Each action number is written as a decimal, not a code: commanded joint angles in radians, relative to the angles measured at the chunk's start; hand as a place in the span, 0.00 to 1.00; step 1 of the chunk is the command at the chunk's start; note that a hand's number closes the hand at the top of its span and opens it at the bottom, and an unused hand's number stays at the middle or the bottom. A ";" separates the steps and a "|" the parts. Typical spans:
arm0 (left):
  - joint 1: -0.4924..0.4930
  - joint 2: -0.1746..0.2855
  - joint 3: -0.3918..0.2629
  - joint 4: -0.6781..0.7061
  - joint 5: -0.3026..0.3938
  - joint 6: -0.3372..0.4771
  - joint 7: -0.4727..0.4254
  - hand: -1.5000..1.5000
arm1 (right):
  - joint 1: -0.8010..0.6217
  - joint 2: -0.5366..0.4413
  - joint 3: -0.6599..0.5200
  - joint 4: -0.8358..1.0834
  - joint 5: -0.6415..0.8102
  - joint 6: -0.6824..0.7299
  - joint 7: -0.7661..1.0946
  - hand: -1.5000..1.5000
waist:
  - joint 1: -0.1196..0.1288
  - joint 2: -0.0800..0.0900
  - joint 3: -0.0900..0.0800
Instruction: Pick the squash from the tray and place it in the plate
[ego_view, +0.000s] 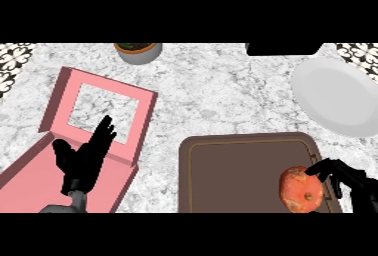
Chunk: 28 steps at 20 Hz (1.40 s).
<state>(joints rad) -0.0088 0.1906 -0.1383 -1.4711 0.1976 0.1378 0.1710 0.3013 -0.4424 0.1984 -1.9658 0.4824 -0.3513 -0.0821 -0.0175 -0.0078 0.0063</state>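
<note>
The squash (300, 189) lies in the tray (236, 175), near the tray's right edge. The right hand (347, 182) is just right of it, loose and not closed, fingertips at its side. The left hand (83, 156) rests open, well left of the tray.

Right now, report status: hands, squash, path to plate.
Left hand open over box. Right hand beside squash, grasp unconfirmed. Squash on tray, right end. Nothing between tray and plate.
</note>
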 joint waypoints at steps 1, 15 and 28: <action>0.008 -0.032 -0.036 0.039 -0.020 0.015 0.047 0.50 | -0.044 0.043 -0.125 0.087 -0.186 -0.011 -0.053 1.00 | 0.013 0.009 -0.005; -0.017 -0.023 -0.003 0.097 -0.015 -0.043 -0.002 0.50 | -0.543 -0.039 -0.480 0.836 -0.365 0.007 -0.346 1.00 | 0.046 0.019 -0.004; -0.077 -0.055 -0.023 0.082 -0.040 -0.020 0.054 0.50 | -0.933 -0.193 -0.587 1.496 -0.345 0.057 -0.610 1.00 | 0.081 0.034 0.000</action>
<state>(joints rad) -0.0711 0.1552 -0.1514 -1.4422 0.1700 0.0992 0.1826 -0.5336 -0.6131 -0.3736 -0.6209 0.1236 -0.2919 -0.6388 0.0584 0.0162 0.0099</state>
